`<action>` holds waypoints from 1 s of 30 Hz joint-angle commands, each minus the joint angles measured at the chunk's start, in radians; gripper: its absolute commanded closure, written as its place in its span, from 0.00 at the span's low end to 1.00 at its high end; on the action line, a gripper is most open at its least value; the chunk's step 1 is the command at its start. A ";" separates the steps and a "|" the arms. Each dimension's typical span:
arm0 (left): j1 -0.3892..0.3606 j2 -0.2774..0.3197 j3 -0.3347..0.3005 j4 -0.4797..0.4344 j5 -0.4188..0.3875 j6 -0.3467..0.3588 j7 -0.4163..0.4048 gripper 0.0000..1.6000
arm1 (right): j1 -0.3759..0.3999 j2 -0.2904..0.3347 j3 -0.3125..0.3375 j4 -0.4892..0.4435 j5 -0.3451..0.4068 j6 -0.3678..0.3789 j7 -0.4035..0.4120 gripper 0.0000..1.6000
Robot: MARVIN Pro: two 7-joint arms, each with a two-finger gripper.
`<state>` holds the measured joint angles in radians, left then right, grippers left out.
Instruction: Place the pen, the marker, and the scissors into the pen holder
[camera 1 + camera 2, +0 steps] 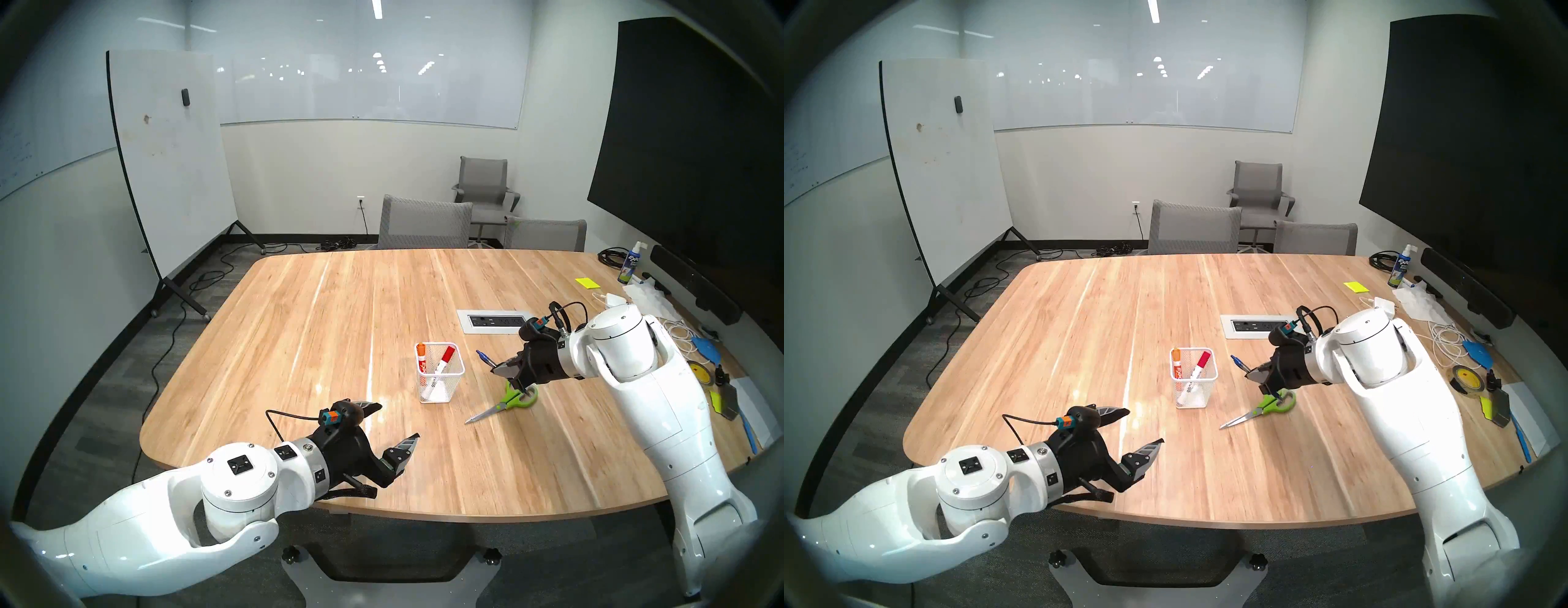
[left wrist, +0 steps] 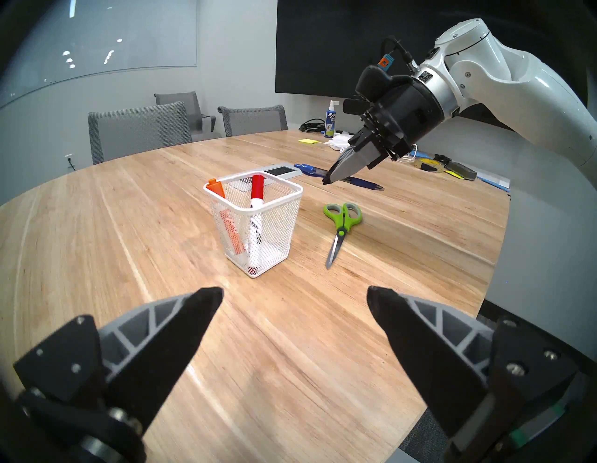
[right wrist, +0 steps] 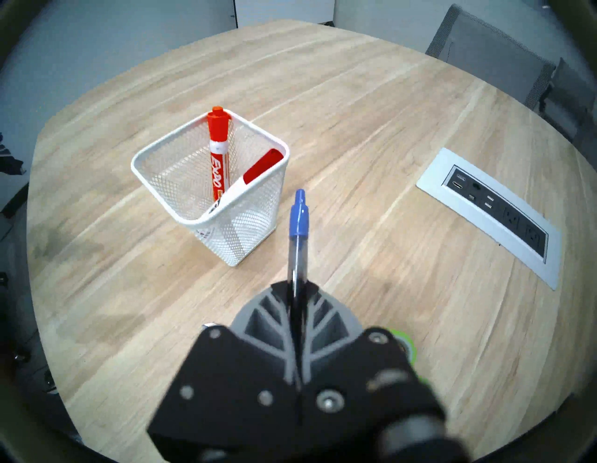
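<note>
The right hand (image 3: 295, 291) is clamped on the pen (image 3: 298, 223), a slim clear barrel with a blue cap, held above the counter (image 1: 297, 339) right of centre. One white mesh pen holder (image 1: 441, 373) holds two markers; one pair of green-handled scissors (image 1: 505, 403) lies flat beside it. The left hand (image 1: 392, 424) gapes wide and empty, lower left.

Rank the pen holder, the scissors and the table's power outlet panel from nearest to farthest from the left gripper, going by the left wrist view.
From the left gripper, which is open:
1. pen holder, straight ahead, slightly left.
2. scissors, ahead and right; blade tips close to the holder's range, handles beyond.
3. power outlet panel, behind the holder, mostly hidden.
</note>
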<state>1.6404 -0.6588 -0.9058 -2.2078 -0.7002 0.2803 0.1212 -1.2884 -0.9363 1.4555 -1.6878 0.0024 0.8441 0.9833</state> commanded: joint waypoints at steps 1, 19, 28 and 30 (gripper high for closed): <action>-0.001 -0.001 -0.002 -0.015 0.000 -0.008 -0.002 0.00 | -0.018 -0.001 0.066 -0.053 0.084 -0.027 0.066 1.00; -0.001 -0.001 -0.002 -0.016 0.000 -0.008 -0.002 0.00 | -0.113 -0.005 0.172 0.017 0.243 -0.318 0.235 1.00; -0.001 -0.001 -0.002 -0.016 0.000 -0.009 -0.002 0.00 | -0.134 -0.026 0.181 0.032 0.271 -0.374 0.281 1.00; -0.001 -0.001 -0.002 -0.016 0.000 -0.009 -0.002 0.00 | -0.139 -0.030 0.181 0.026 0.272 -0.376 0.284 1.00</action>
<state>1.6401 -0.6588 -0.9056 -2.2078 -0.7002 0.2802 0.1212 -1.4209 -0.9499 1.6246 -1.6381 0.2434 0.4975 1.2429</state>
